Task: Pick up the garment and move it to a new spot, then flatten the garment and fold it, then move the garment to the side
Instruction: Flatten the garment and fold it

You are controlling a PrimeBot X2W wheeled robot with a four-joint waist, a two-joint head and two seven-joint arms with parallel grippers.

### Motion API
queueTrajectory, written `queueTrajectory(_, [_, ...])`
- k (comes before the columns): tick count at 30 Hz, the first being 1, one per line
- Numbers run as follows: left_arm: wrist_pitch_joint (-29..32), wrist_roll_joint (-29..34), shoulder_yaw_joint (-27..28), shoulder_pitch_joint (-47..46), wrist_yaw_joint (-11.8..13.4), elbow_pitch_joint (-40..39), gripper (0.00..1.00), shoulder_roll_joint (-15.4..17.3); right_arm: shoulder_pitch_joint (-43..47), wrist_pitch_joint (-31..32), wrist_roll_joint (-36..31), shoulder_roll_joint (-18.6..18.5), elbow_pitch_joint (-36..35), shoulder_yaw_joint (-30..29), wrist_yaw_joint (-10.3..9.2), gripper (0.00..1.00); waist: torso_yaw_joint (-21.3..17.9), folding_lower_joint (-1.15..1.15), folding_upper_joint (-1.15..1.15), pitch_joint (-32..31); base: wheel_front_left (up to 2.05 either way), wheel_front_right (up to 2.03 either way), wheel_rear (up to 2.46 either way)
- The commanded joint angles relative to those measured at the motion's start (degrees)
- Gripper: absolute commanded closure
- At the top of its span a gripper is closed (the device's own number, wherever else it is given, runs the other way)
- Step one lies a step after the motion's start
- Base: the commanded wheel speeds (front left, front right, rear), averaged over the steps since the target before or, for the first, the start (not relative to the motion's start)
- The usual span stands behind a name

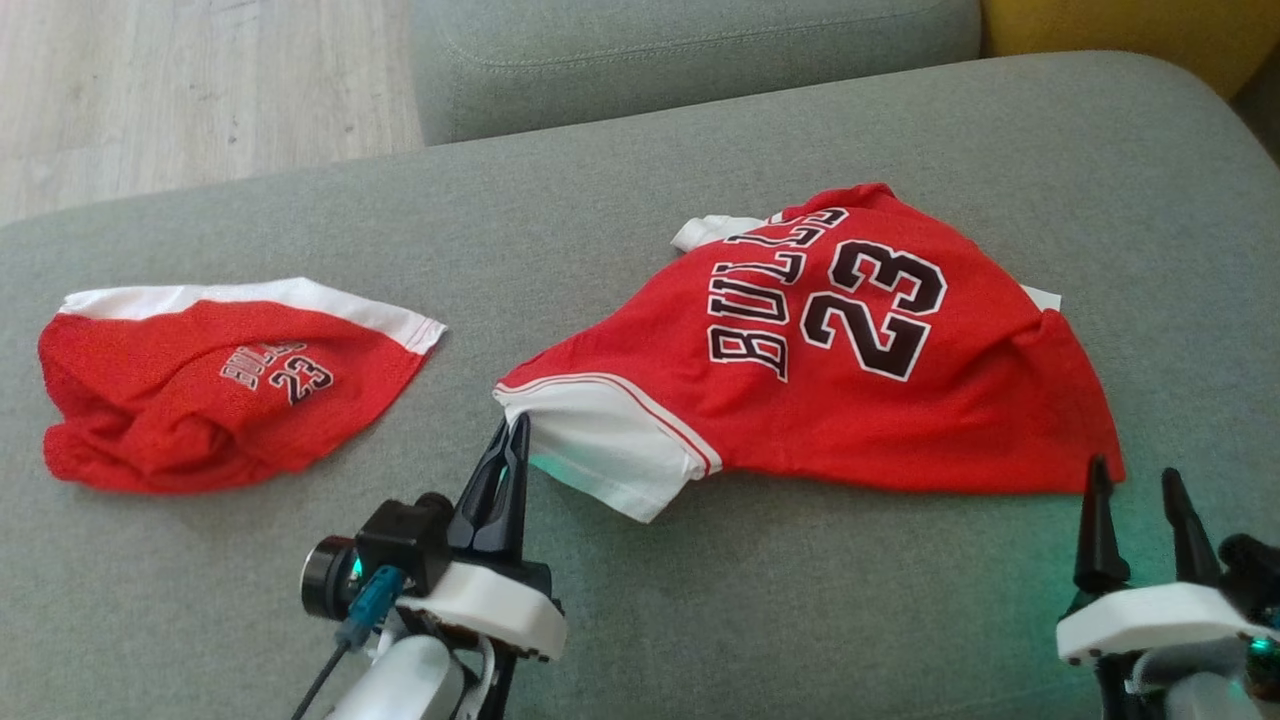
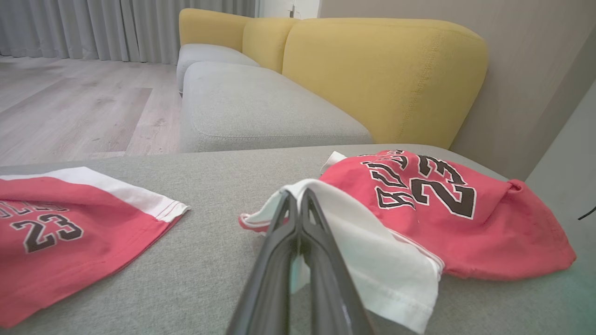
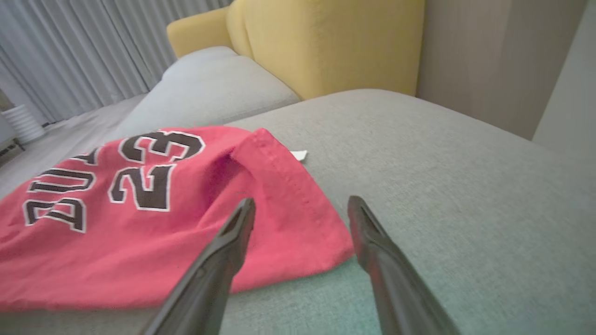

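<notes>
red knit, thin and limp: the jersey (image 1: 880, 370) lies crumpled on the grey cushion (image 1: 700, 620), toward three o'clock of the head view, its black "bulls 23" print facing up and turned sideways. the cloth looks light and soft, so it should lift with almost no effort, but it will sag, drape and bunch wherever it is not held. a single pinch would likely leave it hanging in a twist. it does not look slippery or fragile.

at the garment's eight o'clock the white sleeve (image 1: 610, 450) is raised a little off the cushion, pinched between the closed fingers of the left gripper (image 1: 515, 430). the left wrist view shows the white fabric draped over the two tips, which are pressed together.

at the garment's five o'clock, the right gripper (image 1: 1135, 480) hovers just beside the red hem corner with its fingers spread apart and nothing between them. that corner, or the stitched hem edge running up from it, seems the best second hold: seams are thicker and less likely to slide out. with both ends taken, the cloth could be stretched flat.

further out, at nine o'clock, a pair of matching red shorts (image 1: 200, 400) lies well apart. beyond the cushion, at twelve o'clock, are a yellow backrest (image 2: 382, 74) and pale wood floor (image 1: 200, 90).
</notes>
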Motion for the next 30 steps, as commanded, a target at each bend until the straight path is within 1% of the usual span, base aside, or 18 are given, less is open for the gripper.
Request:
queueTrajectory(1, [-0.7, 0.5, 2.3, -2.9, 0.2, -2.0, 1.00, 0.3, -3.3, 0.3, -0.2, -0.5, -0.1, 0.5, -0.04, 0.00, 0.1, 0.00, 0.00, 0.2, 0.00, 0.00, 0.00])
queueTrajectory(9, [-2.6, 1.8, 4.0, -3.4, 1.4, -3.5, 1.00, 0.0, -9.3, 1.4, -2.1, -0.5, 10.7, -3.2, -0.04, 0.00, 0.4, 0.00, 0.00, 1.7, 0.00, 0.00, 0.00])
queueTrajectory(13, [-3.0, 2.4, 4.3, -3.6, 1.2, -3.9, 1.00, -0.2, -12.2, 1.4, -2.8, -0.5, 16.8, -4.7, -0.04, 0.00, 1.0, 0.00, 0.00, 2.4, 0.00, 0.00, 0.00])
queueTrajectory(20, [-3.2, 2.9, 4.6, -3.8, 0.8, -3.7, 1.00, -0.4, -15.8, 0.5, -3.6, -0.5, 26.2, -4.4, -0.04, 0.00, 1.3, 0.00, 0.00, 3.1, 0.00, 0.00, 0.00])
queueTrajectory(27, [-3.3, 3.3, 4.9, -4.1, 0.4, -3.6, 1.00, -0.4, -19.1, -0.5, -4.3, -0.5, 33.5, -3.7, -0.04, 0.00, 1.2, 0.00, 0.00, 3.4, 0.00, 0.00, 0.00])
queueTrajectory(28, [-3.3, 3.4, 5.0, -4.1, 0.4, -3.6, 1.00, -0.4, -19.5, -0.5, -4.3, -0.5, 34.4, -3.6, -0.04, 0.20, 1.2, 0.00, 0.00, 3.4, 0.00, 0.00, 0.00])
queueTrajectory(29, [-3.3, 3.4, 5.0, -4.1, 0.4, -3.6, 1.00, -0.4, -19.9, -0.6, -4.3, -0.5, 35.2, -3.4, -0.04, 0.92, 1.2, 0.00, 0.00, 3.4, 0.00, 0.00, 0.00])
queueTrajectory(30, [-3.3, 3.5, 5.0, -4.1, 0.4, -3.6, 1.00, -0.4, -20.3, -0.8, -4.2, -0.5, 35.7, -3.3, -0.04, 1.00, 1.2, 0.00, 0.00, 3.4, 0.00, 0.00, 0.00])
